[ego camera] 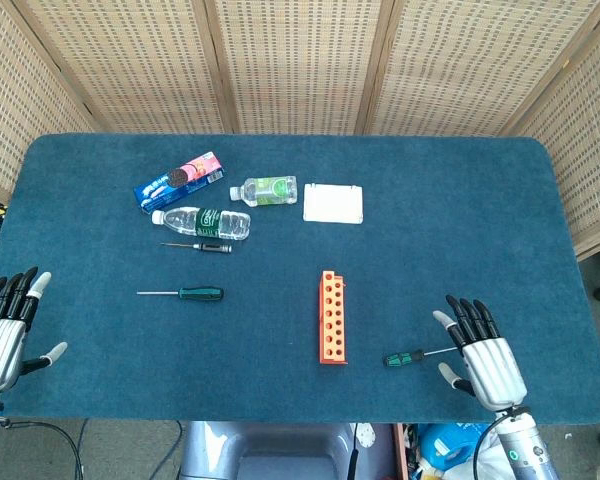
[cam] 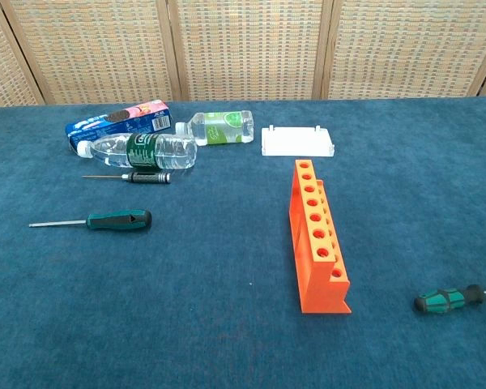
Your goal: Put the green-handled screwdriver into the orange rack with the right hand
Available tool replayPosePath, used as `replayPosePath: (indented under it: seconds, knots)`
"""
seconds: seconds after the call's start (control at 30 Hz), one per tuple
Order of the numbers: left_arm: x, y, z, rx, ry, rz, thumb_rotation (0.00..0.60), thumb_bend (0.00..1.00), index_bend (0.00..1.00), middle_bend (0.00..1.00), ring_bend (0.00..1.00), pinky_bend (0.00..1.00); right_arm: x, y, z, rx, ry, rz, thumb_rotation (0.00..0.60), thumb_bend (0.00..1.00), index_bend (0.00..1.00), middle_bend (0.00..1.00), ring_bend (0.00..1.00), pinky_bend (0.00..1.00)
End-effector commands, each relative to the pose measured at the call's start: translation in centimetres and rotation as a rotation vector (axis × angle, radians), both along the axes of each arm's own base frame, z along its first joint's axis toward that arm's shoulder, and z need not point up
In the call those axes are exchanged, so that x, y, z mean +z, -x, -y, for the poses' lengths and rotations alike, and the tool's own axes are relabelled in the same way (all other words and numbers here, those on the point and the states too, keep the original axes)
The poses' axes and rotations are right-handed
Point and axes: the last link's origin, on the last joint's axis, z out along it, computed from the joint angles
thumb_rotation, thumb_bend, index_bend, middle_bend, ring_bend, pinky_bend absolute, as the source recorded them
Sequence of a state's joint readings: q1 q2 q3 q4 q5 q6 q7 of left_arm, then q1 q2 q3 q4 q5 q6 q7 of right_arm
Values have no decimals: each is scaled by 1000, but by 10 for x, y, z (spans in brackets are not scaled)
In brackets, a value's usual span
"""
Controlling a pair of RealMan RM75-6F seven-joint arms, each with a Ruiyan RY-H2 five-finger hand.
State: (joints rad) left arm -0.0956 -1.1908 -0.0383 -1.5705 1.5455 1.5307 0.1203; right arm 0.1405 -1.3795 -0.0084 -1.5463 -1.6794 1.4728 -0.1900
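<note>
Right hand hovers spread and empty near the bench's front edge, beside our green-handled screwdriver; we are approaching, and next must close on its handle near the orange rack.

Screwdriver between rack and right hand

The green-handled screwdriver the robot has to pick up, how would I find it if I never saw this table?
Find the orange rack standing mid-table on the blue cloth. Look just to its right, near the front edge, beside the open right hand. The screwdriver lies there with a green-and-black striped handle; the other two screwdrivers lie far to the left.
</note>
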Motion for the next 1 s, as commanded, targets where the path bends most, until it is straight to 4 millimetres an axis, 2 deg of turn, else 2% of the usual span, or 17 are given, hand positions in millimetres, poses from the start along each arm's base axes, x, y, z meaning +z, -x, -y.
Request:
replayPosePath:
  seconds: [0.03, 0.33, 0.7, 1.0]
  knots:
    - [1, 0, 0, 0, -2, 3, 600, 0, 0, 0, 0, 0, -11, -1, 3, -3, -23, -1, 600, 214, 234, 0, 0, 0]
    - [2, 1, -1, 2, -2, 8, 600, 0, 0, 0, 0, 0, -28, 0, 10, -24, -68, 5, 600, 216, 364, 0, 0, 0]
    - [2, 1, -1, 3, -3, 6, 600, 0, 0, 0, 0, 0, -50, 13, 13, -75, -136, -10, 600, 217, 416, 0, 0, 0]
    - [3, 0, 0, -2, -6, 8, 600, 0, 0, 0, 0, 0, -61, 15, 13, -90, -171, -20, 600, 217, 430, 0, 0, 0]
